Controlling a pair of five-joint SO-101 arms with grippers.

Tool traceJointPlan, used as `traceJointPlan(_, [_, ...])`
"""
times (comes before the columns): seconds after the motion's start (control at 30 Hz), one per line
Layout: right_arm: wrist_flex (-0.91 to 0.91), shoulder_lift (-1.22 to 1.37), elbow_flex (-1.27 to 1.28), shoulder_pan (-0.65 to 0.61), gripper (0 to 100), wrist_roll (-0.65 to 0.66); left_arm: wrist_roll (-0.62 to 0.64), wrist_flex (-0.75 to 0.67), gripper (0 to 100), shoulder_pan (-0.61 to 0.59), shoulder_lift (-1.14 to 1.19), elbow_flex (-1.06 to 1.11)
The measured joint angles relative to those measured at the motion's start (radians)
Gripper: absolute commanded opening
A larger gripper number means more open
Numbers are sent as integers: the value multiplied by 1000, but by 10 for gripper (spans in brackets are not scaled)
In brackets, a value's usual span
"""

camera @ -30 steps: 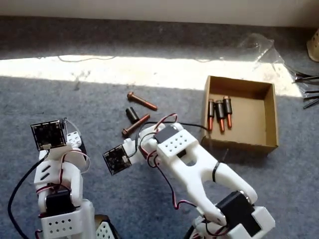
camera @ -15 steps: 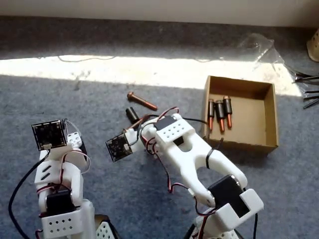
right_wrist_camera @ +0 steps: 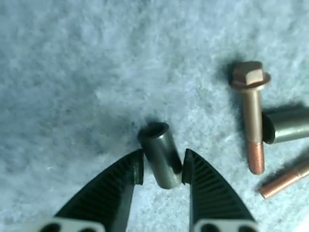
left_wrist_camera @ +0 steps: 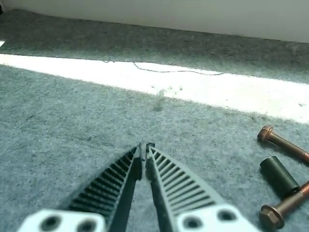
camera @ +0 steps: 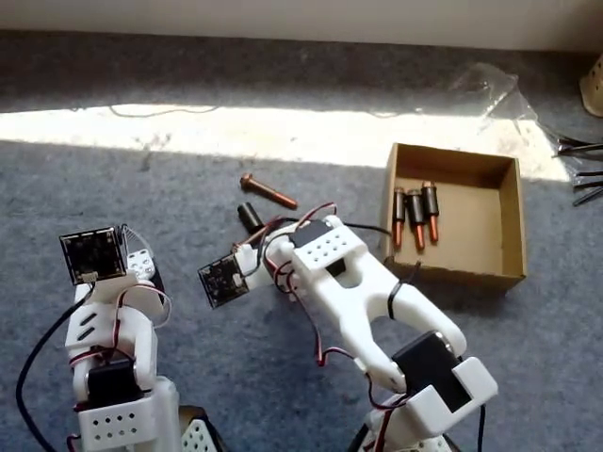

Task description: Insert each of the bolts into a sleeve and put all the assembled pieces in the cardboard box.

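Note:
In the right wrist view my right gripper [right_wrist_camera: 162, 165] is part open around a dark sleeve [right_wrist_camera: 159, 150] that lies on the carpet, one finger on each side. Beside it lie a copper bolt [right_wrist_camera: 251, 121], a second sleeve [right_wrist_camera: 288, 124] and the threaded end of another bolt [right_wrist_camera: 285, 180]. From above, the right arm [camera: 330, 259] covers this spot, with one bolt [camera: 268, 191] and one sleeve [camera: 250, 217] showing beyond it. My left gripper [left_wrist_camera: 145, 147] is shut on nothing, well above bare carpet left of the parts. The cardboard box [camera: 504, 226] holds three assembled pieces [camera: 415, 215].
Grey carpet with a bright sunlit band [camera: 236, 132] across the back. A clear plastic bag [camera: 490, 89] and dark tools [camera: 579, 169] lie beyond the box at the right. The left arm's base [camera: 113, 377] stands at the lower left.
The right arm has pushed forward over the loose parts, now hiding the nearer bolt from above. It has barely shifted in the last half second. The left arm has not moved.

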Motion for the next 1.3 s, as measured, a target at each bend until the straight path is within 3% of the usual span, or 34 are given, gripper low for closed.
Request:
traceJointPlan(0.13, [0,0,0,-23,114,0,0,0,34,0,0,0])
traceJointPlan(0.3, [0,0,0,-26,40,0,0,0,34,0,0,0])
traceJointPlan(0.83, [-9,-2,11,0,34,-20,0,0,34,0,0,0])
traceJointPlan(1.13, [-9,-2,11,18,33,-385,0,0,34,0,0,0])
traceJointPlan(1.3, [-2,0,-17,26,33,-683,0,0,34,0,0,0])
